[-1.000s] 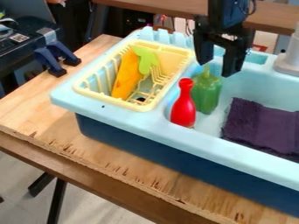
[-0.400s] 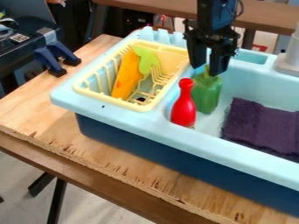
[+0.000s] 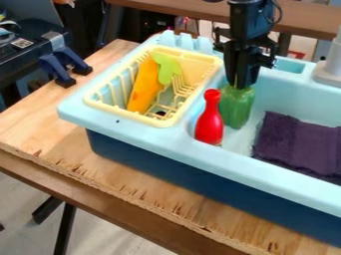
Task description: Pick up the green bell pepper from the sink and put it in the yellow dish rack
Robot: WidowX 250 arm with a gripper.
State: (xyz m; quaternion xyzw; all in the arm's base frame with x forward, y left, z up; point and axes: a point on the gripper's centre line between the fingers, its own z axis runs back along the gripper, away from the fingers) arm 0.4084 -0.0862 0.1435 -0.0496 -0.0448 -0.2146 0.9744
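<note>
The black gripper [image 3: 240, 85] hangs straight down over the left end of the sink basin. Its fingers stand close together around the top of the green pepper [image 3: 236, 106], whose stem is hidden between them. The pepper stands upright in the basin's left corner. Just left of it and nearer the camera is a red bowling pin [image 3: 210, 119], upright by the basin's front edge. A dark purple cloth [image 3: 299, 144] lies folded on the basin floor to the right.
A yellow dish rack [image 3: 174, 117] at the sink's left holds an orange item [image 3: 144, 86] and a light green one [image 3: 166, 68]. The light blue sink rim [image 3: 261, 174] runs along the front. A grey faucet base [image 3: 329, 69] stands at the right back.
The gripper has moved left, then down onto the pepper, and its fingers have closed from apart to near together. The pepper, pin and cloth have stayed in place.
</note>
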